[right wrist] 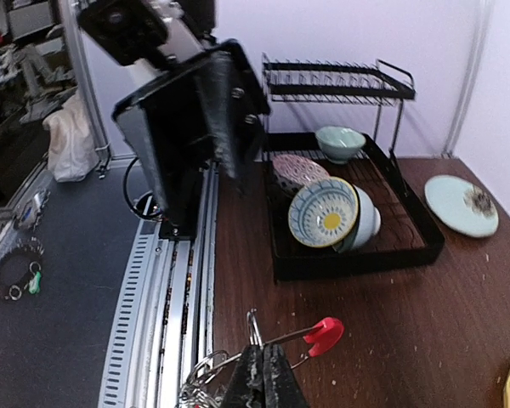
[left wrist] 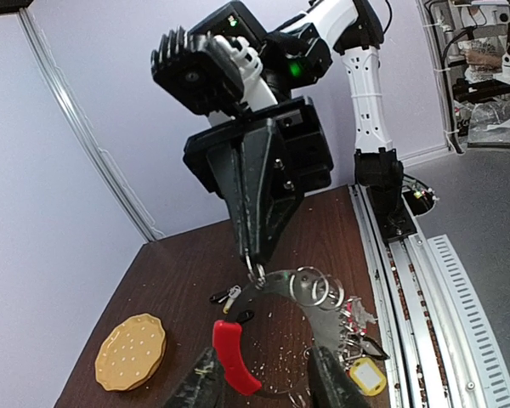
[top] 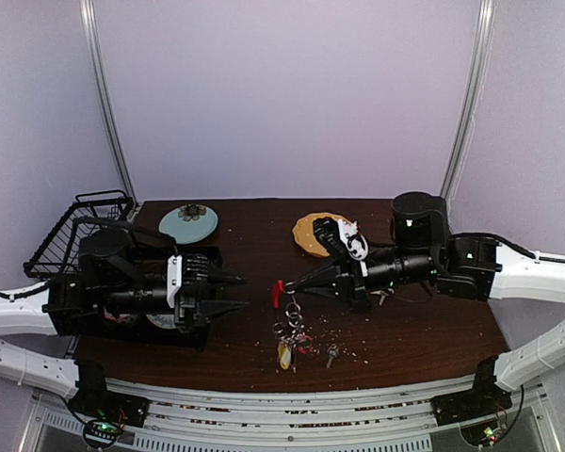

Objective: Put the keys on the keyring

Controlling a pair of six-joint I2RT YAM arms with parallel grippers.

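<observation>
The keyring (left wrist: 323, 327) is a big silvery loop with a red curved section (left wrist: 234, 357), held up over the dark table. My right gripper (top: 287, 284) is shut on the loop's thin wire (right wrist: 357, 321), beside a small split ring (right wrist: 253, 327). Several keys and a yellow tag (left wrist: 367, 374) hang from the loop in a bunch (top: 292, 339). My left gripper (top: 245, 291) is open just left of the red section, its fingers (left wrist: 202, 382) on either side of the loop and apart from it. One loose key (top: 331, 355) and black-headed keys (left wrist: 225, 297) lie on the table.
A black dish rack (right wrist: 357, 255) with bowls stands at the table's left. A teal plate (top: 188, 224) and a yellow plate (top: 313, 234) lie at the back. Crumbs dot the table. A metal rail (top: 292, 400) runs along the near edge.
</observation>
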